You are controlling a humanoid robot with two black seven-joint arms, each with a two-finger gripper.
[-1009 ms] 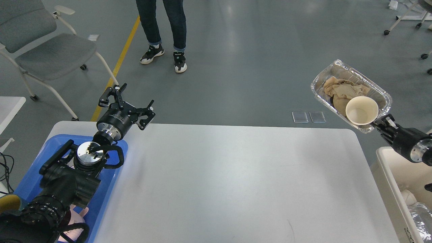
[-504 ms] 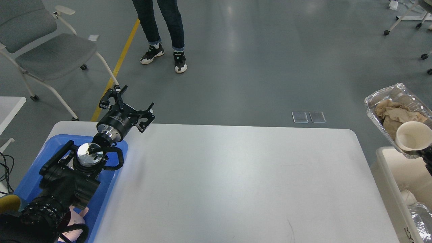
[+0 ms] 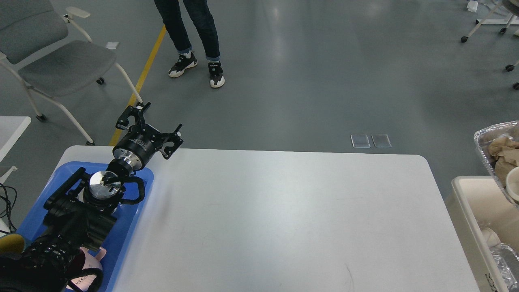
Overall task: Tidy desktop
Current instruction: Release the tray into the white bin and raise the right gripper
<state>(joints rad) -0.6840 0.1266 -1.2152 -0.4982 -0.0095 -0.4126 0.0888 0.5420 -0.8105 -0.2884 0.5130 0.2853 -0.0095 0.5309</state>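
Observation:
The white desktop (image 3: pixel 284 219) fills the middle of the head view and is bare. My left gripper (image 3: pixel 155 122) is open and holds nothing; it hangs over the desktop's far left corner, just past the blue tray (image 3: pixel 134 215). A foil tray (image 3: pixel 492 140) with crumpled brown paper (image 3: pixel 502 152) and a paper cup (image 3: pixel 514 183) shows at the right edge, above the cream-white bin (image 3: pixel 466 202). My right gripper is out of view, so what holds the foil tray is hidden.
A person's legs (image 3: pixel 194 40) stand on the grey floor beyond the table. A grey chair (image 3: pixel 56 61) stands at far left. The bin holds a white cup (image 3: pixel 488 237) and foil (image 3: pixel 507 259). My left arm covers much of the blue tray.
The foil tray with paper and cup moved right and down, from beyond the table's far right corner to over the bin, and my right gripper left the view. The left gripper shifted slightly left.

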